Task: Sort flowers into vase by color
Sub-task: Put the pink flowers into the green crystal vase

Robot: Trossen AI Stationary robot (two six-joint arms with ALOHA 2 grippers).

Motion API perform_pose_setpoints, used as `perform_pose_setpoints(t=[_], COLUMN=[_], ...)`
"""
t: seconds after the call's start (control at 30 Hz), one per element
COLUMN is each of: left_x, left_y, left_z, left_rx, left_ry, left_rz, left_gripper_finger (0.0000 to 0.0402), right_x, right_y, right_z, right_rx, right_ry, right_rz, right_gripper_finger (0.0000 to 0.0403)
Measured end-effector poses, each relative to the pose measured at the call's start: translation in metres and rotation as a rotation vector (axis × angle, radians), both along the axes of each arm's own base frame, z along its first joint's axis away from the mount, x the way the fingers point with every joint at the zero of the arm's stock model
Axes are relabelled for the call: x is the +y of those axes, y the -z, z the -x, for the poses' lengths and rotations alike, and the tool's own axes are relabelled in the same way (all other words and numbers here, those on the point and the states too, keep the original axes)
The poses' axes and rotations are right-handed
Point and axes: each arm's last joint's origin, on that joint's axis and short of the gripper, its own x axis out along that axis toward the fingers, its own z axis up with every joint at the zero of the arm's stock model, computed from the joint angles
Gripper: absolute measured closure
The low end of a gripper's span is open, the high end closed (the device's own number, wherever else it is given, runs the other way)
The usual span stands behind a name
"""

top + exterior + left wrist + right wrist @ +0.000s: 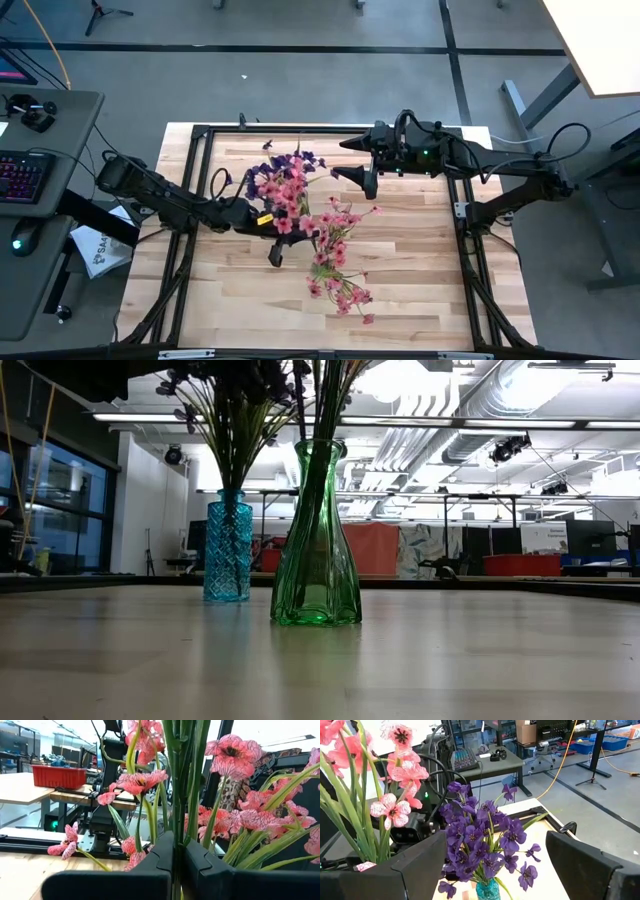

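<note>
Seen from overhead, as the high view gives it: wooden surface (400,290) inside a dark frame. Left gripper (276,226) near the surface's middle, fingers shut on the green stems of pink flowers (335,250). Loose pink sprigs trail from there toward the near edge, long axis running diagonally away from the left arm. Purple flowers (290,162) form a cluster toward the far edge, just beside more pink blossoms. Right gripper (358,162) sits beside the purple cluster, fingers spread wide, nothing between them.

Low view: green vase (316,550) upright on the surface, stems rising straight out of its neck. Blue vase (228,547) upright behind and to one side of it, apart from it, carrying green stems that fan upward to dark purple blossoms at the picture's top. Neither gripper can be made out here.

Left wrist view: two dark fingers (150,865) pressed together on a bundle of green stems; stems run vertically through the closed gap. Pink blossoms spread to both sides above the fingers.

Right wrist view: two dark fingers (420,865) stand well apart, holding nothing. Purple bunch stands between them and farther off, upright in the blue vase's mouth (487,890). Pink blossoms on upright stems stand beside one finger.
</note>
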Motion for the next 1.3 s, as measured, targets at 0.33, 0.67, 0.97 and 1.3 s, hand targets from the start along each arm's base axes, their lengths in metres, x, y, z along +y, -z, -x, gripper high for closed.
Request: perform_pose_setpoints(t=[0.33, 0.67, 0.97, 1.3], left_x=[-0.001, -0.003, -0.008, -0.011], left_y=[0.009, 0.013, 0.0, -0.018], left_z=[-0.001, 0.001, -0.011, -0.021], left_rx=[0.084, 0.163, 0.269, 0.435], left_ry=[0.019, 0.103, 0.164, 0.19], left_rz=[-0.041, 0.048, -0.015, -0.097], left_gripper_finger=[0.0336, 0.023, 0.0244, 0.0328], right_x=[0.0, 0.0, 0.0, 0.0], right_y=[-0.001, -0.001, -0.001, -0.001], right_z=[0.0, 0.0, 0.0, 0.0], right_rx=[-0.008, -0.008, -0.007, -0.007], right_ry=[-0.004, -0.004, -0.003, -0.003], right_rz=[-0.002, 0.0, 0.0, 0.0], right_gripper_finger=[0.0066, 0.0066, 0.0066, 0.0066])
